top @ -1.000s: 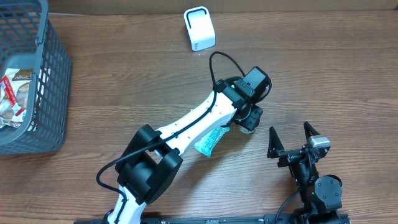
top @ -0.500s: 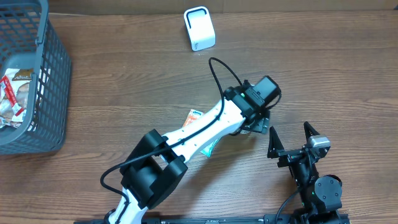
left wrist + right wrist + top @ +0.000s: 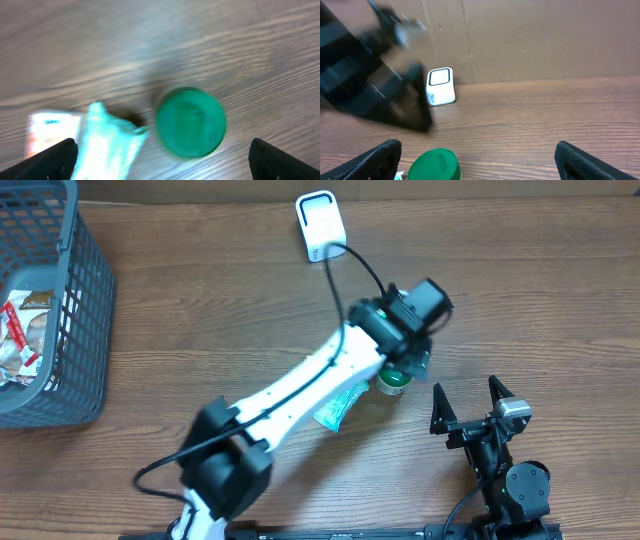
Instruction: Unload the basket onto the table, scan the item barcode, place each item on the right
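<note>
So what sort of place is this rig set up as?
Probably a mock shop checkout on a test bench: a white scanner stands on the wooden table, a grey basket holds snacks, and a green-capped bottle and teal packet sit loose. Cardboard backs the table.

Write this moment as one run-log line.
left end effector open above green cap | teal packet beside cap | right end effector open, empty | scanner untouched

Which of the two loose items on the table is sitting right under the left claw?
The green-capped container, centred under the open left claw; the teal packet lies off to one side, by one finger.
</note>
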Robot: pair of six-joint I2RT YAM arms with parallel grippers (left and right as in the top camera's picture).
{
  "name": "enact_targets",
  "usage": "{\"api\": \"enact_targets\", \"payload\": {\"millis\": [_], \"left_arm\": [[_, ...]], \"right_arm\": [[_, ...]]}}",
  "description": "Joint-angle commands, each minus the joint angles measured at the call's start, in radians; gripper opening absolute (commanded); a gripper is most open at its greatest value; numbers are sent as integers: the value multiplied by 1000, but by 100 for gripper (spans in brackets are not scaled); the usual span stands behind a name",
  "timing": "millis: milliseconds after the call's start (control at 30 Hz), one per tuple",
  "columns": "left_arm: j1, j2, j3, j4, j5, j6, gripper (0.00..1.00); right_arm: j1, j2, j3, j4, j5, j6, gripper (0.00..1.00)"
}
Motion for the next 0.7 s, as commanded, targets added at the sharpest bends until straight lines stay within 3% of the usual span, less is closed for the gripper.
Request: {"api": "enact_targets", "payload": {"millis": [0,100,200,333,433,667], "left_arm": [[95,-105,41,-69,-61,96,100],[182,-118,41,-154,-63,148,99],[265,-117,27,-212,-31,248,82],[372,-116,-20,-244,126,415,73],[417,-116,-79,-235,158,418,64],[428,-116,-230,-161,137,381,62]], "right_arm": [[-3,-9,-10,3,6,-3,100],[-3,-9,-10,3,6,-3,100],[-3,-9,-10,3,6,-3,100],[-3,-9,-10,3,6,-3,100],[-3,-9,-10,3,6,-3,100],[-3,-9,-10,3,6,-3,100]]}}
